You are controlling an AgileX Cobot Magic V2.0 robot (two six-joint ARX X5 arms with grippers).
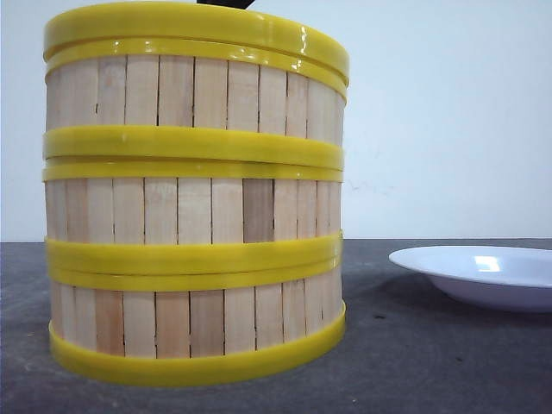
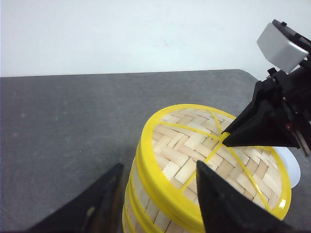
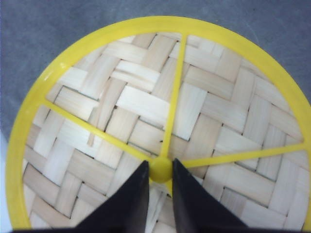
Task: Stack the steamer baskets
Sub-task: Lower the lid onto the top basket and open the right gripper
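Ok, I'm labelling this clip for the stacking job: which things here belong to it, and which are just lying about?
Part of the job:
three steamer baskets, stacked in one column
right gripper, closed on the knob of the woven lid on top
left gripper, open at the stack

Lying about:
white plate, apart from the stack

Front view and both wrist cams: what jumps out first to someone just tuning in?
A tall stack of three steamer baskets fills the left of the front view, with a white plate on the table to its right. A woven lid caps the stack, and the right gripper is closed on its yellow knob.
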